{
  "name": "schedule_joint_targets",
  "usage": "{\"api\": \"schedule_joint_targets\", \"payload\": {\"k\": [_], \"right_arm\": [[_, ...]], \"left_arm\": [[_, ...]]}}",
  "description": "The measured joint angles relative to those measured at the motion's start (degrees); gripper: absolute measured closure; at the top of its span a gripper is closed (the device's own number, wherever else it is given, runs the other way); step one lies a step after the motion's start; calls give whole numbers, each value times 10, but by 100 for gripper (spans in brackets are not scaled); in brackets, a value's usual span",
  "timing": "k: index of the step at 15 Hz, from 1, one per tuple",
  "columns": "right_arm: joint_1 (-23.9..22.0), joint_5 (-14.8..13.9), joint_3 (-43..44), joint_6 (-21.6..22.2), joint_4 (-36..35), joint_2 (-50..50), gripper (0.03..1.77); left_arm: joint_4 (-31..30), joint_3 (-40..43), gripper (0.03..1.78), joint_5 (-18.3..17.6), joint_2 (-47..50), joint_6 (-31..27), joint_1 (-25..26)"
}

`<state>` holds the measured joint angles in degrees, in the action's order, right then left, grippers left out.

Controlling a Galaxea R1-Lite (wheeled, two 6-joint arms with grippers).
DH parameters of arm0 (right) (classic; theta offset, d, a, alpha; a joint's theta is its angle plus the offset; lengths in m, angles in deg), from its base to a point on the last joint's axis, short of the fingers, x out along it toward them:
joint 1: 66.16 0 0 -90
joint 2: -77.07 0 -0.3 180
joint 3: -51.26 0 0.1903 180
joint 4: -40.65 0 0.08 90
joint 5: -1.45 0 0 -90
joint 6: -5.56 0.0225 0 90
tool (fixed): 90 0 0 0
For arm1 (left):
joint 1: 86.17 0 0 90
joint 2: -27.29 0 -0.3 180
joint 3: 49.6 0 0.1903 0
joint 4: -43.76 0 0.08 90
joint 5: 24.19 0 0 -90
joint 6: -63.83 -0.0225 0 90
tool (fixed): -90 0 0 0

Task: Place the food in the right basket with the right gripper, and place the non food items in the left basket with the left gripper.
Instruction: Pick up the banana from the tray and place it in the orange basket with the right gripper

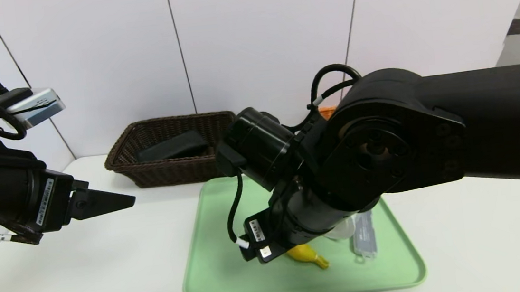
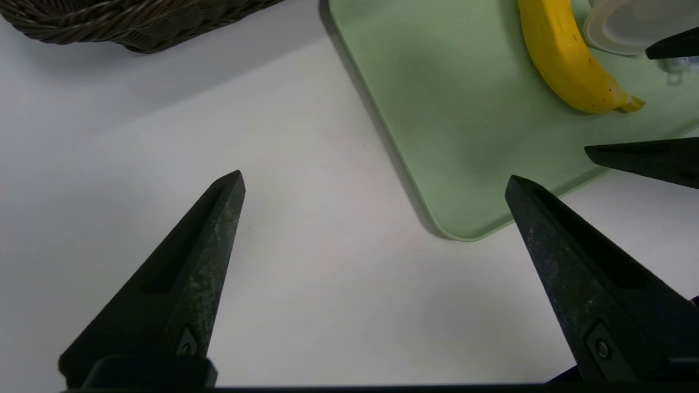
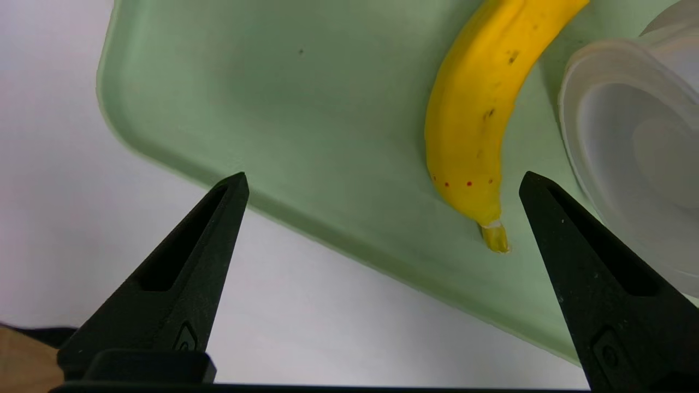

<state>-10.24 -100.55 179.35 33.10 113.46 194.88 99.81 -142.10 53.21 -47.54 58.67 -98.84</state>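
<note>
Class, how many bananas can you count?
1: the banana lies on the green tray, beside the white cup. The right arm may hide others.

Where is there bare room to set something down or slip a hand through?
The tray's left part, beside the banana, and the table between the left gripper and tray are free. It is crowded where banana and pale cup lie close under the right gripper.

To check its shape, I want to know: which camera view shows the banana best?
The right wrist view, because the banana looks largest there, though its far end is cut off. The left wrist view also cuts it; the head view shows only its stem part.
</note>
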Motion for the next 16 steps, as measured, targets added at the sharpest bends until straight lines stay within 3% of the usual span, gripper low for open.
{"api": "schedule_joint_targets", "payload": {"k": [8, 16], "right_arm": [[-15, -47, 19, 76, -1, 39, 9], [-32, -47, 43, 81, -4, 82, 9]], "left_arm": [[0, 3, 12, -2, 4, 1, 0], [0, 9, 12, -2, 4, 2, 0]]}}
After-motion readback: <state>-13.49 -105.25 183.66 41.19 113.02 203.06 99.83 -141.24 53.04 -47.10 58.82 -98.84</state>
